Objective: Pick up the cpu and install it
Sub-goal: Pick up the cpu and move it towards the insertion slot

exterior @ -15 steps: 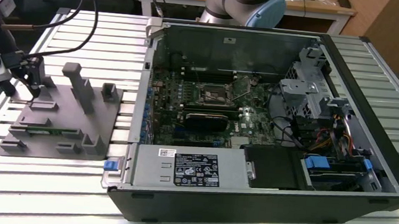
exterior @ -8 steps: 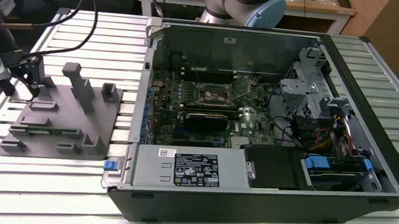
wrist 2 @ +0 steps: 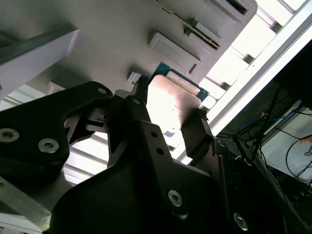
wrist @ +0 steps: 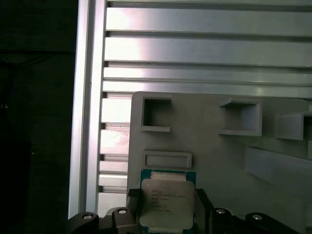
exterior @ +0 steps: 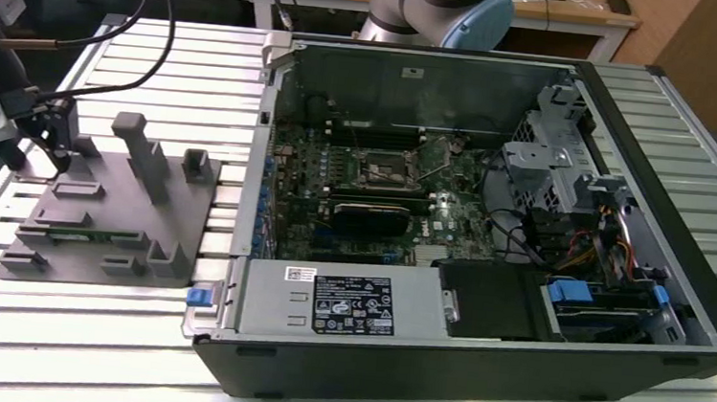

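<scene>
The cpu (wrist: 165, 201), a small square chip with a pale metal top and a green rim, is held in my gripper above the table by the corner of the grey plastic fixture (exterior: 120, 216) and shows in both wrist views. My gripper (wrist: 167, 207) straddles it, one black finger pressed against each of two opposite edges. In the second wrist view the cpu (wrist 2: 170, 105) gleams between the fingertips of the gripper (wrist 2: 169, 109). In the exterior view, the gripper (exterior: 40, 152) hangs low over the fixture's far corner at that view's left. The dark square socket (exterior: 378, 169) sits on the motherboard inside the open computer case (exterior: 663, 235).
Upright blocks (exterior: 144, 155) rise from the fixture close beside the gripper. The case wall (exterior: 259, 155) stands between the fixture and the motherboard. Cables (exterior: 143, 11) trail from the arm over the slatted aluminium table (exterior: 90, 353). The table's edge (wrist: 87, 122) runs near the cpu.
</scene>
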{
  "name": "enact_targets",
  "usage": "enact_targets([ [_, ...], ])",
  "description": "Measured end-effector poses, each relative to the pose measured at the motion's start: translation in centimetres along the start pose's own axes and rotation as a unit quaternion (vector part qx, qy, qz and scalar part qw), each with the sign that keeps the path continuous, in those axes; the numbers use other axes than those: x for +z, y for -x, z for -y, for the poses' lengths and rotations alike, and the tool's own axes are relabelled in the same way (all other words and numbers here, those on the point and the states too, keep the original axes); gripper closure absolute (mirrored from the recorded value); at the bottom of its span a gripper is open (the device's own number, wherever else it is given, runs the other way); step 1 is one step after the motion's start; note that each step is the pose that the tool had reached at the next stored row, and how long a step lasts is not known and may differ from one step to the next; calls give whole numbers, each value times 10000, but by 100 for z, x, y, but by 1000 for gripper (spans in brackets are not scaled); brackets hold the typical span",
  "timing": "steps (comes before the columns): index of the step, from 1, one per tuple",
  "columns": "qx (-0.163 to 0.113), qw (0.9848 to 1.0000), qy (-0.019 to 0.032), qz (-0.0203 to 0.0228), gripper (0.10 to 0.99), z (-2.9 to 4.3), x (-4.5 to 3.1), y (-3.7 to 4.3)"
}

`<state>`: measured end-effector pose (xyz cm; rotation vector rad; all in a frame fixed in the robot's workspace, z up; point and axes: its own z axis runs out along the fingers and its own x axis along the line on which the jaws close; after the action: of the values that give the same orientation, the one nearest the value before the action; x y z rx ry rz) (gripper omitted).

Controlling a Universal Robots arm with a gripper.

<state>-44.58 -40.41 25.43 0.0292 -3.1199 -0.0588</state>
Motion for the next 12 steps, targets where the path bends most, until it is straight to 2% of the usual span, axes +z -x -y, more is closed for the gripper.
enact_targets([
  [12, 0, 10000, 0, 1, 557, -2, -50, -1],
])
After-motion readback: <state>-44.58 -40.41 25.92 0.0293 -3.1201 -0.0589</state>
